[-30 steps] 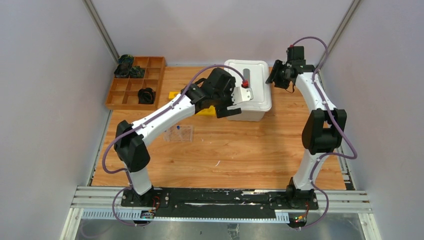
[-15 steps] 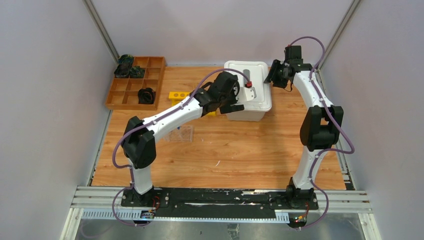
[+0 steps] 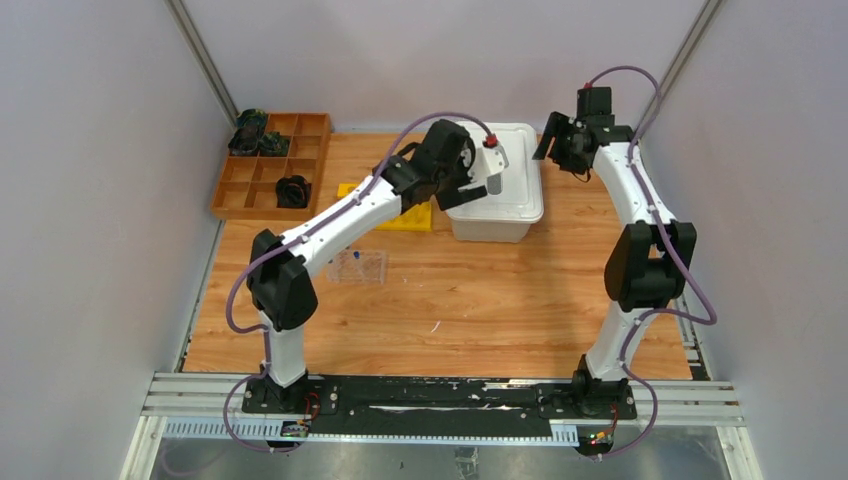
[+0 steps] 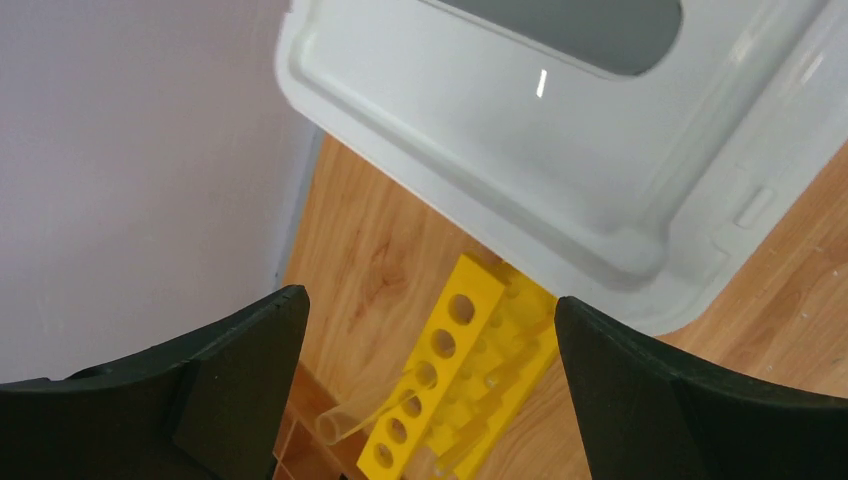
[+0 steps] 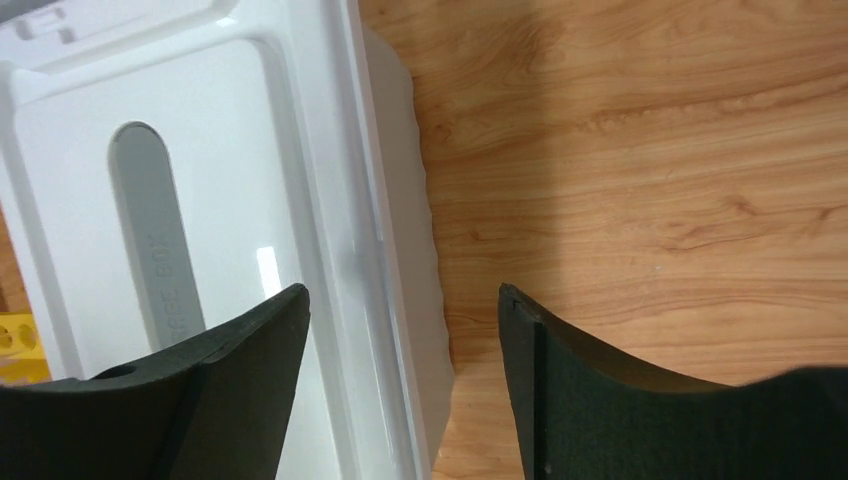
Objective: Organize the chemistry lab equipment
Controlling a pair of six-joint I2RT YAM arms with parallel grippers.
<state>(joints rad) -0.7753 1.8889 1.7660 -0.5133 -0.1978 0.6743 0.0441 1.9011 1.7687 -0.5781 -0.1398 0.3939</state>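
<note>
A clear plastic tube rack [image 3: 358,266] with a blue-capped tube [image 3: 356,256] stands left of centre on the table. A yellow tube rack [image 3: 412,216] lies left of the lidded white box [image 3: 512,196], partly under my left arm. In the left wrist view the yellow rack [image 4: 470,365] holds a clear tube [image 4: 352,416]. My left gripper [image 3: 478,186] [image 4: 428,395] is open and empty, above the box's left edge [image 4: 500,130]. My right gripper [image 3: 553,150] [image 5: 400,385] is open and empty, its jaws either side of the box's right rim [image 5: 340,240]. Beaker, funnel, dish and triangle are out of view.
A wooden compartment tray [image 3: 312,150] with black objects [image 3: 292,190] sits at the back left. Grey walls close in on the left, right and back. A small white scrap [image 3: 435,326] lies on the wooden table nearer the front.
My left arm has stretched toward the back right, carrying its gripper up along the white box's left side. My right gripper has shifted slightly at the box's right edge.
</note>
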